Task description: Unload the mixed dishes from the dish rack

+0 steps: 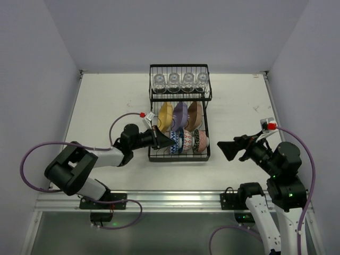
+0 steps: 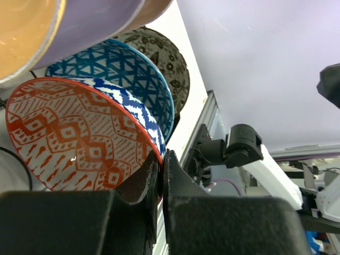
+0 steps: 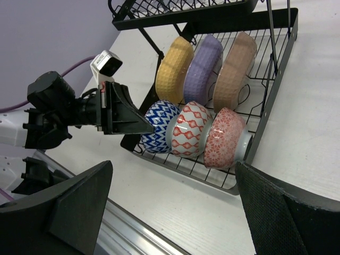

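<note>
The black wire dish rack (image 1: 179,66) stands mid-table. Several clear glasses (image 1: 180,82) sit upside down on its upper shelf. Yellow (image 1: 166,116), purple (image 1: 180,113) and brown (image 1: 194,113) bowls stand in the slots. Three patterned bowls lean in a row at the rack's front. My left gripper (image 1: 162,139) is shut on the rim of the leftmost bowl (image 2: 74,133), blue and white outside (image 3: 159,125), orange-red inside; the bowl rests in the rack. My right gripper (image 1: 226,150) is open and empty, right of the rack, apart from the pink bowl (image 3: 226,135).
The red-and-white middle bowl (image 3: 188,127) touches both neighbours. The rack's front bar (image 3: 180,170) lies just below the bowls. White walls close in the table's left, right and far sides. The metal rail (image 1: 170,201) runs along the near edge.
</note>
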Tool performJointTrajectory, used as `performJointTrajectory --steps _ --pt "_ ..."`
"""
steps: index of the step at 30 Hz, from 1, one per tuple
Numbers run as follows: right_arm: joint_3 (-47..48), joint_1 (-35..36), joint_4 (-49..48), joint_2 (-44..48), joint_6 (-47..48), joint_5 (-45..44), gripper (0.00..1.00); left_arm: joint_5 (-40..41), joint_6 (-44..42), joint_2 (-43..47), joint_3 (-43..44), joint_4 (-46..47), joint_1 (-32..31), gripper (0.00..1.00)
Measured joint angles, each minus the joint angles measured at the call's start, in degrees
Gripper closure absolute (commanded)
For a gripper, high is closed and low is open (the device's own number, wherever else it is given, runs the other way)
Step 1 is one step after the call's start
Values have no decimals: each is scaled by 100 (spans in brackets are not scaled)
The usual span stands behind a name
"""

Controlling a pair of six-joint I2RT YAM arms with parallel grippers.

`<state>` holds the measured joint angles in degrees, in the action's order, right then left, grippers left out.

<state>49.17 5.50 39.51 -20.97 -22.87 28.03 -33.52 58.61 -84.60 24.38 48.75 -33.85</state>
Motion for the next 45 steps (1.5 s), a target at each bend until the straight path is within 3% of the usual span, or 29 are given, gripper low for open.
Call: performJointTrajectory --steps 7,15,20,27,34,38,40,45 --pt "0 0 33 0 37 -2 1 -76 138 142 -136 98 -2 100" --pt "0 0 26 0 39 -42 1 262 -168 1287 -245 -345 -4 100" --pt "0 0 2 0 -66 -232 1 658 -789 1851 -44 -1244 -236 100" --pt "173 0 -33 -214 -433 -461 1 2645 -2476 2299 1759 -4444 -1729 100" --pt "826 175 101 -1342 -452 -415 3 4572 -3818 1947 3530 -7058 -3296 100" --pt "1231 1069 468 -1996 -326 -710 13 5064 -4494 1307 3952 -7906 -4175 100" --pt "1480 1711 671 -2371 -256 -942 22 5027 -4811 1014 4035 -8227 -4542 100" --pt "1602 2767 979 -2999 -175 -1379 30 4922 -5410 562 4157 -8668 -5294 100"
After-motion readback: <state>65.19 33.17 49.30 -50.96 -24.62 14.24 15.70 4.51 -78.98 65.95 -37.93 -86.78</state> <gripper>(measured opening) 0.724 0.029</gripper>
